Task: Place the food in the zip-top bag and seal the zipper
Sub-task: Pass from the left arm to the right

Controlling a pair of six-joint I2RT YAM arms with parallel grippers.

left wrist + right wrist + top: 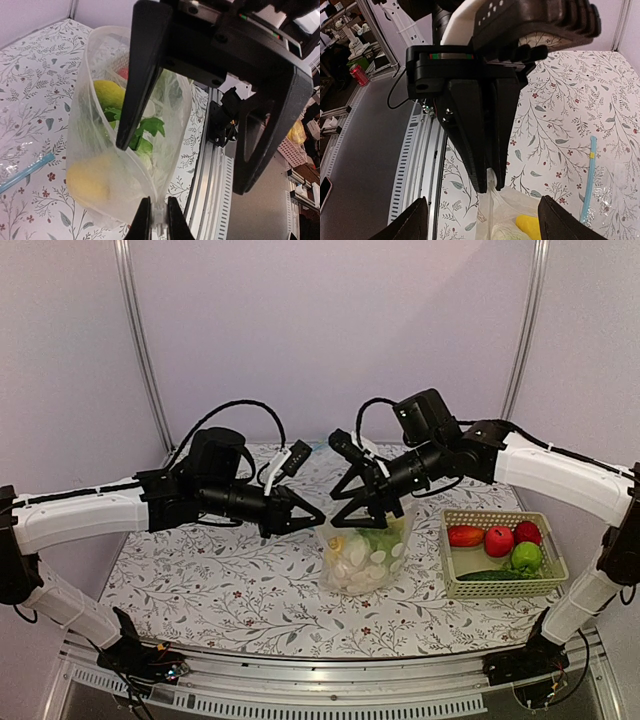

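Note:
The clear dotted zip-top bag stands upright at mid-table with its mouth up. Inside it are white cauliflower, green radish leaves and a yellow lemon. My left gripper is shut on the end of the bag's mouth, and the same pinch shows in the right wrist view on the bag. My right gripper hangs open over the mouth, one finger on either side of it. I cannot make out the bag's own zipper strip.
A beige basket at the right holds red fruits, a green fruit and a dark cucumber. Another clear bag's blue strip lies flat on the floral cloth behind. The metal table rail runs along the near edge.

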